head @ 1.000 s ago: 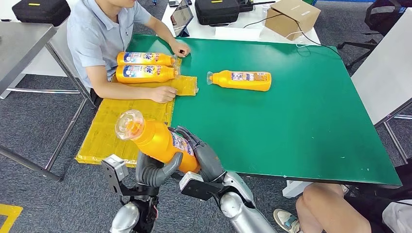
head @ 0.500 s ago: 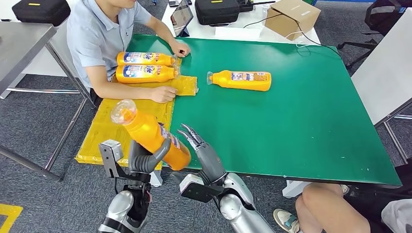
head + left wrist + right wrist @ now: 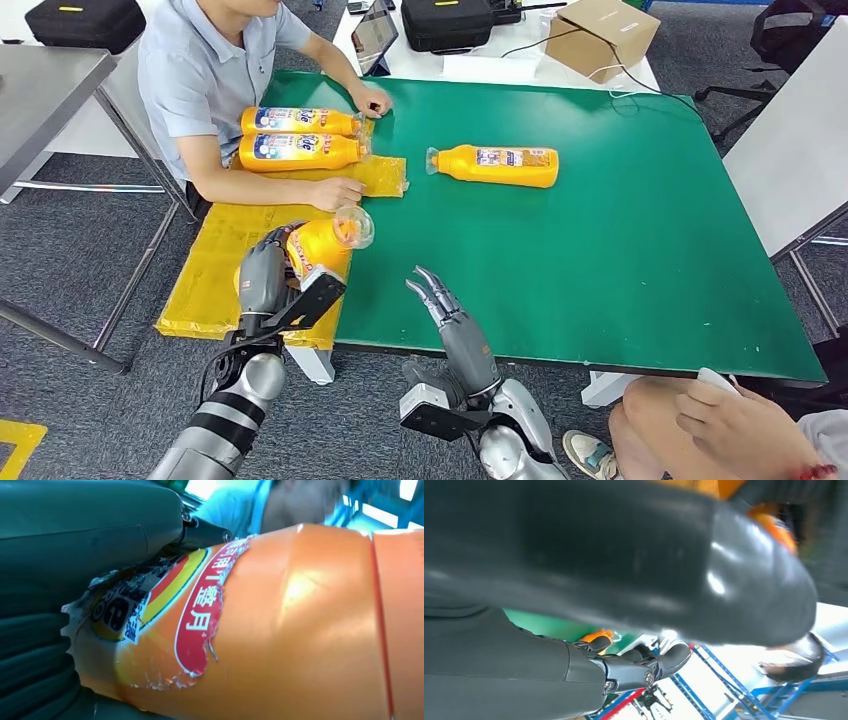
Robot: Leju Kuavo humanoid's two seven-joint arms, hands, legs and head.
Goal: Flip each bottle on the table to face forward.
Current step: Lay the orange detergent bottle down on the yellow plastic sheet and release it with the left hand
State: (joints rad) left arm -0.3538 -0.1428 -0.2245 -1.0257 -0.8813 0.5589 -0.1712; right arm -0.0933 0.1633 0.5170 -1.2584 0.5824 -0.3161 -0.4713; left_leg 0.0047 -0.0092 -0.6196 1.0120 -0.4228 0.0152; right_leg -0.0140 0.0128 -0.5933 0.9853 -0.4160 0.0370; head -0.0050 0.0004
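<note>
Left hand [image 3: 266,277] grips bottle [image 3: 322,241] over the yellow mat [image 3: 205,270], long axis tilted, cap pointing up and toward the green table [image 3: 620,250]. Right hand [image 3: 447,310] free, fingers straight and together, just beside; left is nearer for the set-down.

The green worktop [image 3: 620,250] lies open across its middle, right side and near edge; the one thing on that stretch is a lone orange bottle [image 3: 497,165] lying on its side toward the far middle, with bare surface all round it. The left side is crowded: a yellow mat [image 3: 215,265] carries two stacked-side-by-side bottles [image 3: 300,137] at its far end, and a person's forearm [image 3: 270,188] rests across the mat just behind the left hand [image 3: 265,275] (which grips a bottle [image 3: 325,243] over the mat's near part). The right hand [image 3: 450,315], fingers spread and holding nothing, hovers at the near edge with bare green ahead of it. A second person's hand [image 3: 735,425] sits off the near right corner.
</note>
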